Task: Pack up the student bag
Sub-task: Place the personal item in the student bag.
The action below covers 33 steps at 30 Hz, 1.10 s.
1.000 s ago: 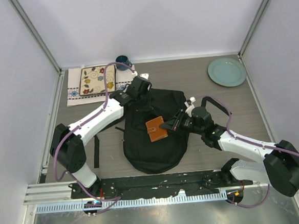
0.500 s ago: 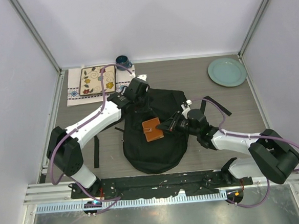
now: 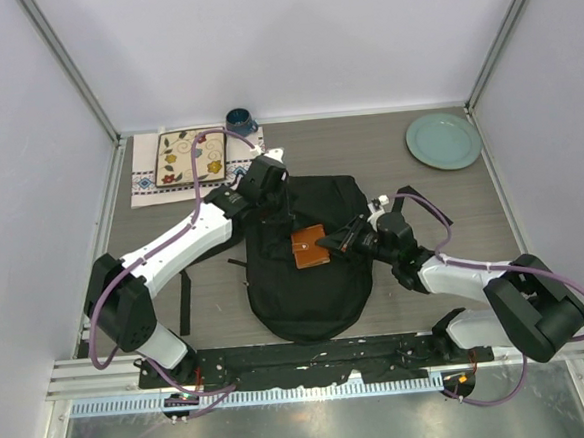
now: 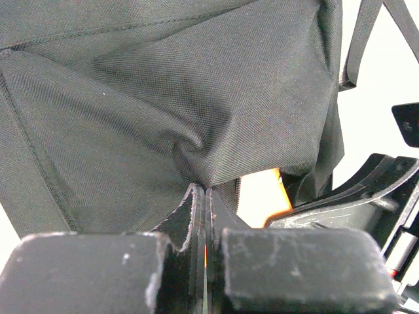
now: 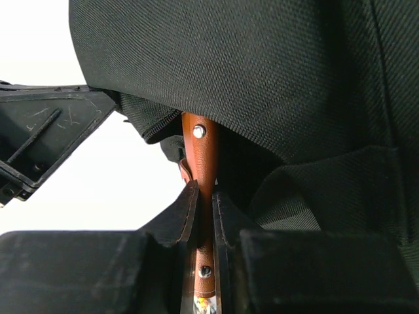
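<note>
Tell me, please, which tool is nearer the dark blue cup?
Left. The left tool pinches the student bag near the dark blue cup; the right tool holds the brown wallet farther away.

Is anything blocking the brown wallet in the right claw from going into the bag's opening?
Nothing visible does. The left claw pinches the student bag fabric and holds it up, and the brown wallet clamped in the right claw already has its front edge under that lifted flap. The bag's inside is hidden.
</note>
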{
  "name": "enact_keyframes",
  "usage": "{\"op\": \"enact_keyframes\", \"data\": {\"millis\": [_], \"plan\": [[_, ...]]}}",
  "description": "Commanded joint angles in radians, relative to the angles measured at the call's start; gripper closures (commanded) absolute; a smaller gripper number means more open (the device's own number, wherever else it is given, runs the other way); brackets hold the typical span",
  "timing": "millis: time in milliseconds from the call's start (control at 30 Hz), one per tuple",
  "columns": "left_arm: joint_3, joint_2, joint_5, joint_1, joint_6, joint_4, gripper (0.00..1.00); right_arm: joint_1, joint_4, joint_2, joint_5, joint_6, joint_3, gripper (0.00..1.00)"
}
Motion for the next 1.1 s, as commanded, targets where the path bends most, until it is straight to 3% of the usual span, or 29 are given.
{"op": "enact_keyframes", "data": {"millis": [0, 267, 633, 933, 1067], "plan": [[0.016, -0.052, 0.031, -0.003, -0.019, 0.057, 1.00, -0.001, 0.004, -0.006, -0.028, 0.003, 0.005, 1.00], [0.035, -0.039, 0.028, -0.003, -0.030, 0.066, 1.00, 0.016, -0.038, -0.078, -0.072, 0.027, -0.023, 0.99], [0.038, -0.044, 0.042, -0.003, -0.031, 0.072, 1.00, 0.060, 0.040, -0.015, -0.095, 0.066, 0.006, 0.99], [0.004, -0.082, 0.079, -0.003, -0.028, 0.111, 1.00, 0.040, 0.278, 0.169, -0.144, 0.129, 0.026, 0.99], [-0.014, -0.098, 0.119, -0.003, -0.017, 0.114, 1.00, 0.004, 0.343, 0.177, -0.140, 0.129, 0.032, 1.00]]}}
